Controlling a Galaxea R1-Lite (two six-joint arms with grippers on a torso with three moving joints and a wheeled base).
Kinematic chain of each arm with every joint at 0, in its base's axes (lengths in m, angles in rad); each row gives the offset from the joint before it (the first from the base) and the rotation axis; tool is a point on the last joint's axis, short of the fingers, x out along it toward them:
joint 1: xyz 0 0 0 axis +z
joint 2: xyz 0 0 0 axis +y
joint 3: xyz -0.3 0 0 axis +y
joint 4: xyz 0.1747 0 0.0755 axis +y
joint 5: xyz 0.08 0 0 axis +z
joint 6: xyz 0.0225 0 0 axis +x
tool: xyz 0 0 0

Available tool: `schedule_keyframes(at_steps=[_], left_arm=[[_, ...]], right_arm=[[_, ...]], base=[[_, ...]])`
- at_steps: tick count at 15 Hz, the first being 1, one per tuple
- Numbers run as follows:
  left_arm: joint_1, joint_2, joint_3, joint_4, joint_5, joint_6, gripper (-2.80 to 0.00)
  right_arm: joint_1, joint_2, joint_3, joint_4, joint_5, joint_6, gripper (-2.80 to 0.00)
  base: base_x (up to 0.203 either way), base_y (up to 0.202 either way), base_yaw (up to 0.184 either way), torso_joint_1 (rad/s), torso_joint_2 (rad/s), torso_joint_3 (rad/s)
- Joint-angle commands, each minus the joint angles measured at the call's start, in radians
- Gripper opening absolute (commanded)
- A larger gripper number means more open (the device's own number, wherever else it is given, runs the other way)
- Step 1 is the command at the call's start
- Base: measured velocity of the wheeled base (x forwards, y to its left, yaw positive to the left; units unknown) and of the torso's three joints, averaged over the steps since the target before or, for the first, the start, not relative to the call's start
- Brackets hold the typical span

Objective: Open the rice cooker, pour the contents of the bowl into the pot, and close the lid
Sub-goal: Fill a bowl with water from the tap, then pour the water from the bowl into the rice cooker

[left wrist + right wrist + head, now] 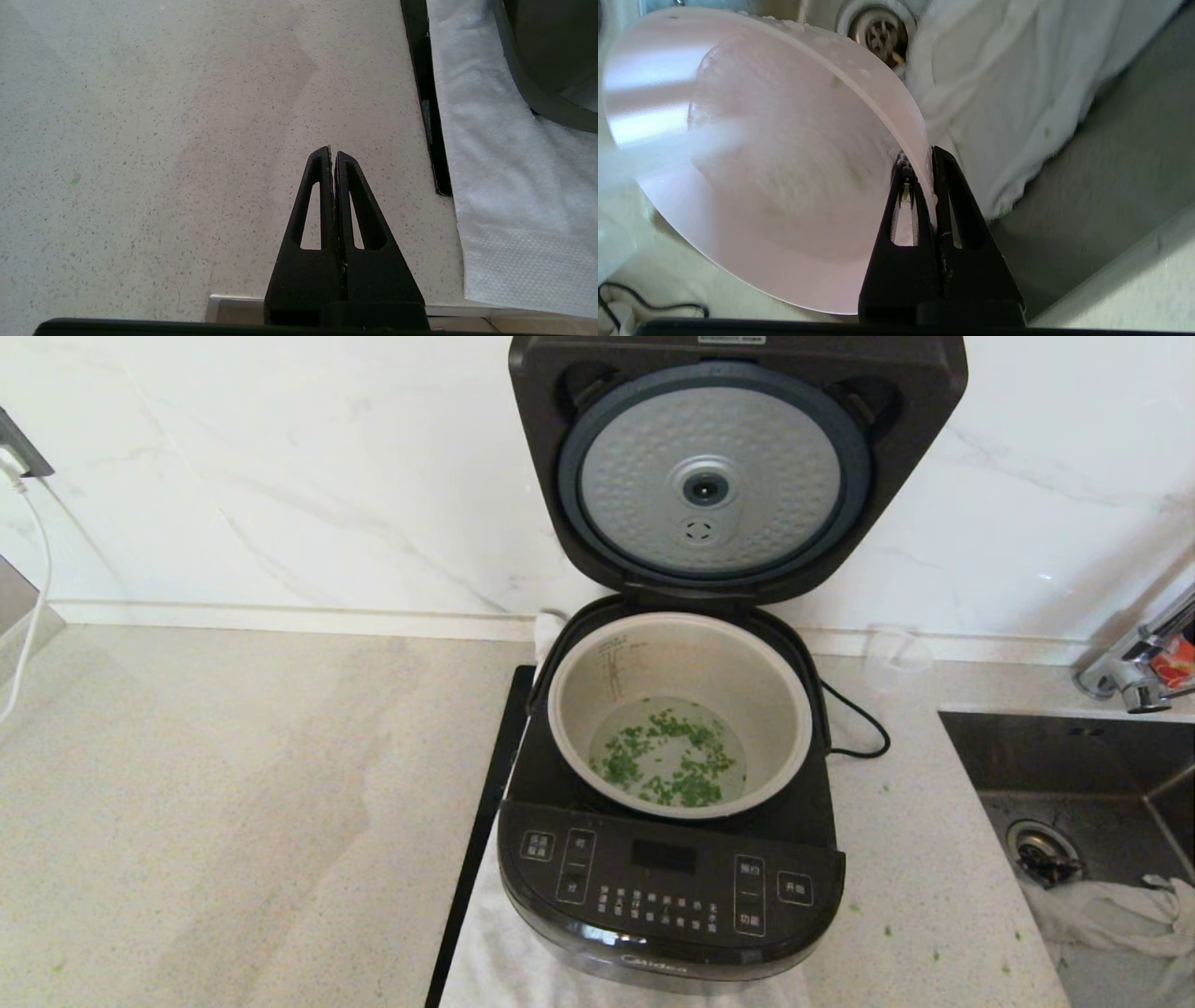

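The left pincer [332, 156] hangs with its fingers pressed together, gripping nothing. The right pincer [924, 161] is clamped tight, one finger [903, 186] at 9 o'clock of the other

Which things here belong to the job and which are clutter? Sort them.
Job: rice cooker; lid, up; pot holding the green bits; pink bowl, pinched at its rim by the right tool; left tool, shut over bare counter.

Clutter: measuring cup; tap; sink; cloth.

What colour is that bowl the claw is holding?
Pale pink bowl, pinched at its rim by the right gripper; clearest in the right wrist view.
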Motion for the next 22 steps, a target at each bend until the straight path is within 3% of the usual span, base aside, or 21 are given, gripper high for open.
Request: schedule_keyframes(at_steps=[1,4,7,12,17,19,22], left_arm=[[0.0,-0.001,0.0,0.0,-0.001,0.001,-2.8],[0.0,-0.001,0.0,0.0,-0.001,0.001,-2.8],[0.0,-0.001,0.0,0.0,-0.001,0.001,-2.8],[0.0,-0.001,0.0,0.0,-0.001,0.001,-2.8],[0.001,-0.001,0.0,0.0,-0.001,0.001,-2.8],[0.0,-0.001,0.0,0.0,-0.001,0.001,-2.8],[0.0,-0.001,0.0,0.0,-0.001,0.001,-2.8]], right_arm=[[0.019,-0.06,0.018,0.05,0.025,-0.021,-2.8],[0.088,-0.177,0.081,0.126,0.04,-0.097,-2.8],[0.213,-0.311,0.16,0.163,0.03,-0.112,-2.8],[0.497,-0.51,0.28,0.19,-0.053,-0.102,-2.8],[0.829,-0.623,0.265,0.231,-0.182,-0.005,-2.8],[0.973,-0.633,0.216,0.252,-0.254,0.048,-2.8],[1.148,-0.625,0.106,0.297,-0.301,0.114,-2.8]], base=[[0.0,0.0,0.0,0.0,0.0,0.0],[0.0,0.0,0.0,0.0,0.0,0.0],[0.0,0.0,0.0,0.0,0.0,0.0],[0.0,0.0,0.0,0.0,0.0,0.0],[0.0,0.0,0.0,0.0,0.0,0.0],[0.0,0.0,0.0,0.0,0.0,0.0],[0.0,0.0,0.0,0.0,0.0,0.0]])
